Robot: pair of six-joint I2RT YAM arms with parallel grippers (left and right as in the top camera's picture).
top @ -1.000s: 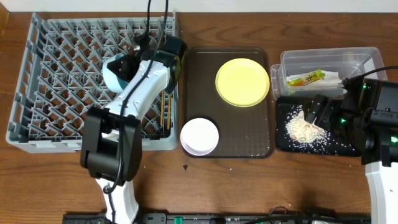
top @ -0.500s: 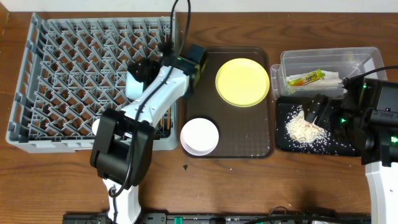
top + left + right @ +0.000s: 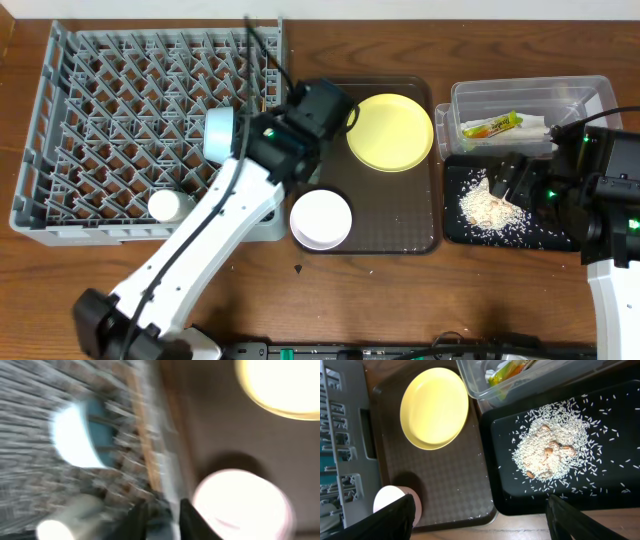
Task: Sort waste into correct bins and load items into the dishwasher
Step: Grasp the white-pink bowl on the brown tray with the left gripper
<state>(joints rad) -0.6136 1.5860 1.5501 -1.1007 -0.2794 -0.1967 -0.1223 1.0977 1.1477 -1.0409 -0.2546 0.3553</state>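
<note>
- Right fingers (image 3: pixel 395 519) are spread wide and grip nothing, above whitish rice scraps (image 3: pixel 547 450) on the shallow black rectangular tray (image 3: pixel 600 492).
- Left fingers (image 3: pixel 141 519) are smeared in the left wrist view, with a narrow gap. I cannot tell whether they grip anything. They sit beside the round white bowl (image 3: pixel 242 505).
- Only the overhead view shows sharply the light blue bowl (image 3: pixel 219 133) and small white cup (image 3: pixel 166 205) in the grey plastic dish rack (image 3: pixel 60 150).

We see the left arm (image 3: pixel 230 210) now stretched across the grey dish rack's (image 3: pixel 100 90) front right corner. Its gripper (image 3: pixel 161 507) has left the rack's middle for the rim beside the brown tray (image 3: pixel 390 200), near the white bowl (image 3: pixel 320 218). The light blue bowl (image 3: pixel 220 133) now stands uncovered in the rack, and the small white cup (image 3: pixel 165 205) shows.
</note>
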